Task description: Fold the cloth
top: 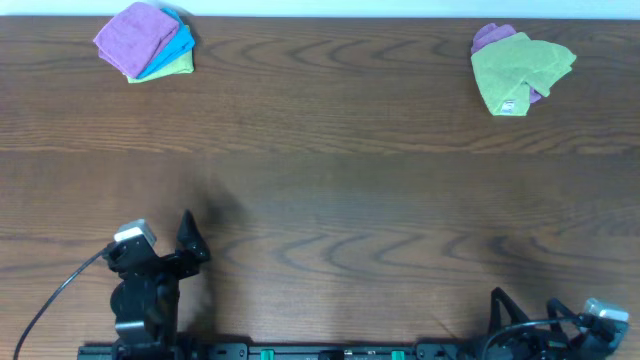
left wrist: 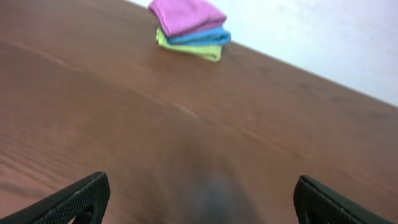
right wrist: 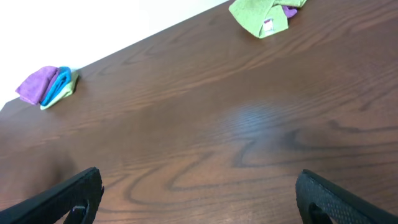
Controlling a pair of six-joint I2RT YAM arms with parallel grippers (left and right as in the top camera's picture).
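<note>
The cloth (top: 135, 35), purple-magenta, lies folded on top of a small stack at the table's far left corner; it also shows in the left wrist view as the cloth (left wrist: 185, 14) and in the right wrist view as the cloth (right wrist: 38, 84). My left gripper (top: 190, 240) is raised at the near left edge, far from it, and in its own view the left gripper (left wrist: 202, 199) stands wide open over bare wood. My right gripper (top: 500, 305) sits at the near right edge; its own view has the right gripper (right wrist: 199, 196) open and empty as well.
Under the cloth lie a folded bright blue cloth (top: 180, 45) and a lime-green one (top: 175, 68). At the far right a crumpled lime-green cloth (top: 520, 65) with a white tag covers another purple cloth (top: 490, 37). Dark wood table (top: 330, 200) spans between.
</note>
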